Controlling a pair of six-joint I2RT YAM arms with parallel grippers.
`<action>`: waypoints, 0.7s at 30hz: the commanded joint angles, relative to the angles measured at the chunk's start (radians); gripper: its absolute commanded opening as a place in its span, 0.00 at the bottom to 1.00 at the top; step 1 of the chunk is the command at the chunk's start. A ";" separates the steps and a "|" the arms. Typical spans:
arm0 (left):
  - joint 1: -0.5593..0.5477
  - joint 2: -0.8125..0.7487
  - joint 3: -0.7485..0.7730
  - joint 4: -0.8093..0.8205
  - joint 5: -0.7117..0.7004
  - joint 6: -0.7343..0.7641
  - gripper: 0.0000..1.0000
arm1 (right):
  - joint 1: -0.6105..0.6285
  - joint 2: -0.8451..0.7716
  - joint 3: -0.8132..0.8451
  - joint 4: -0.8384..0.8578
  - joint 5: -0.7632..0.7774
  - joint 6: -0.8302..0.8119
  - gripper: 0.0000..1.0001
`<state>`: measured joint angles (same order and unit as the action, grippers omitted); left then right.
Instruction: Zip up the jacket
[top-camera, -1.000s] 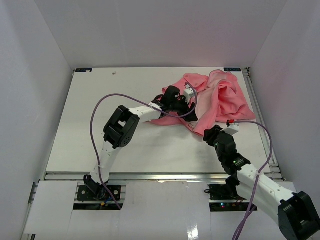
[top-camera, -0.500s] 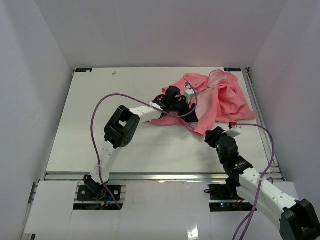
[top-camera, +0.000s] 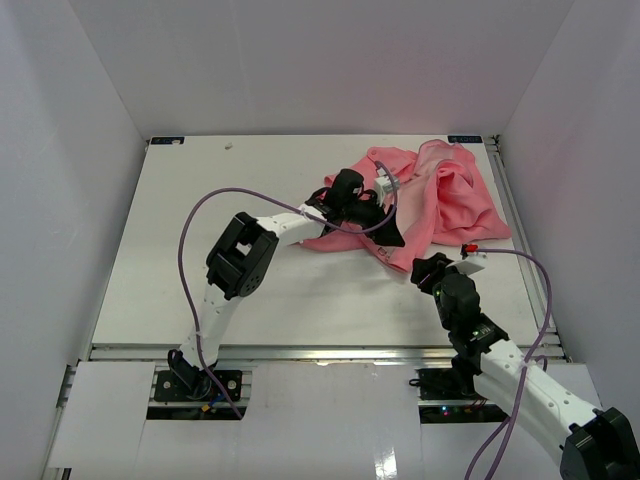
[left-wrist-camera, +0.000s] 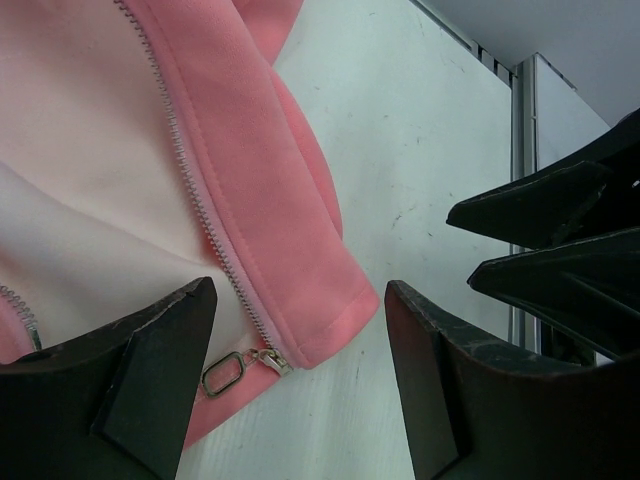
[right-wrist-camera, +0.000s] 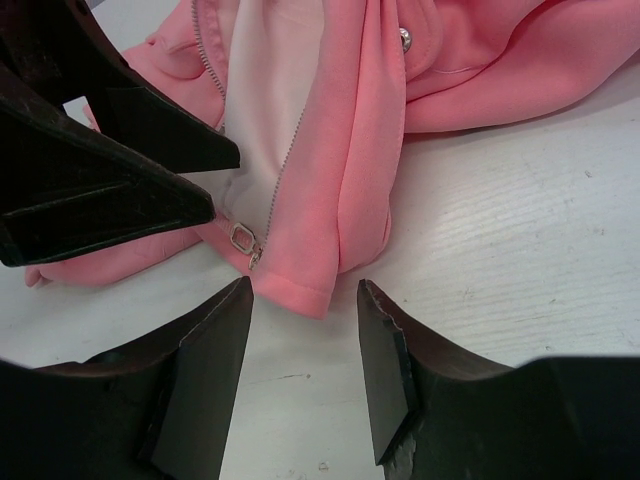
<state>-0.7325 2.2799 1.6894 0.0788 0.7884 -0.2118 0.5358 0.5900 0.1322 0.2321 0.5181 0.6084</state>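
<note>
The salmon-pink jacket (top-camera: 445, 195) lies crumpled at the table's far right, open, with its paler lining (right-wrist-camera: 265, 110) showing. Its lower hem corner (left-wrist-camera: 300, 300) carries a metal zipper slider with a ring pull (left-wrist-camera: 228, 373), which also shows in the right wrist view (right-wrist-camera: 240, 237). My left gripper (top-camera: 390, 234) is open and empty, its jaws standing either side of that corner (left-wrist-camera: 300, 400). My right gripper (top-camera: 428, 268) is open and empty just in front of the same corner (right-wrist-camera: 300, 370), not touching it. The left gripper's black fingers (right-wrist-camera: 100, 190) show in the right wrist view.
White walls enclose the table (top-camera: 230, 230) on three sides. A metal rail (top-camera: 510, 200) runs along the right edge close to the jacket. Purple cables (top-camera: 200, 215) loop from both arms. A silver snap sits on the jacket's folds.
My right gripper has risen a little, staying at the hem corner. My left gripper has shifted slightly right and nearer.
</note>
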 joint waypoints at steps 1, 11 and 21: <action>-0.007 -0.051 0.028 0.009 0.019 -0.005 0.79 | -0.003 -0.018 -0.015 0.011 0.030 -0.016 0.53; -0.007 0.046 0.085 -0.006 0.015 -0.015 0.79 | -0.003 -0.067 -0.020 -0.011 0.034 -0.021 0.54; -0.008 0.114 0.146 -0.034 0.041 -0.032 0.78 | -0.003 -0.083 -0.021 -0.019 0.031 -0.022 0.54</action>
<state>-0.7372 2.3782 1.7753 0.0556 0.7921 -0.2324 0.5358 0.5163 0.1158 0.2041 0.5247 0.5949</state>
